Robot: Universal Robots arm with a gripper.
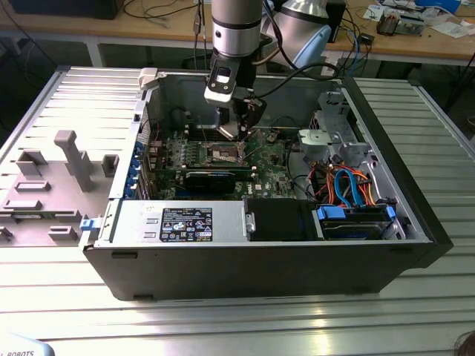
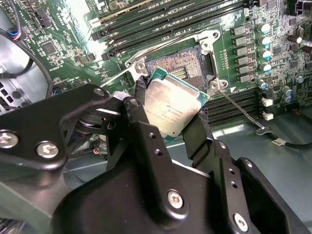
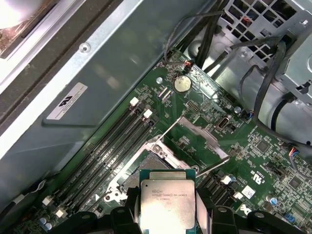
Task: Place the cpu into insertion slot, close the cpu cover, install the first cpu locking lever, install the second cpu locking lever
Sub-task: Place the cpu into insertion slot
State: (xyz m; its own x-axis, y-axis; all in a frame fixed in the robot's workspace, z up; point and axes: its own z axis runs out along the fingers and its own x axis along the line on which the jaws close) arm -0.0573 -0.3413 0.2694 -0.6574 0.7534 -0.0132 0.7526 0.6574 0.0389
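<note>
My gripper (image 2: 170, 113) is shut on the cpu (image 2: 171, 100), a silver-topped square chip with green edges, held by two opposite sides. In both wrist views the chip hangs just above and to one side of the insertion slot (image 2: 181, 66), whose dark pin field lies bare inside its metal rim. In the first wrist view the cpu (image 3: 167, 195) sits between the black fingers (image 3: 130, 207), and the cpu cover (image 3: 200, 139) stands swung open beyond the slot. A thin wire locking lever (image 2: 238, 108) sticks out from the socket corner. In the exterior view the gripper (image 1: 237, 130) hovers over the green motherboard (image 1: 271, 159).
The board lies inside an open computer case (image 1: 349, 259). A drive cage (image 1: 330, 137) with orange and blue cables (image 1: 349, 185) stands at the exterior view's right, and a power supply (image 1: 182, 222) lies in front. Memory slots (image 3: 112, 146) run beside the socket. A grey fixture (image 1: 70, 159) stands outside.
</note>
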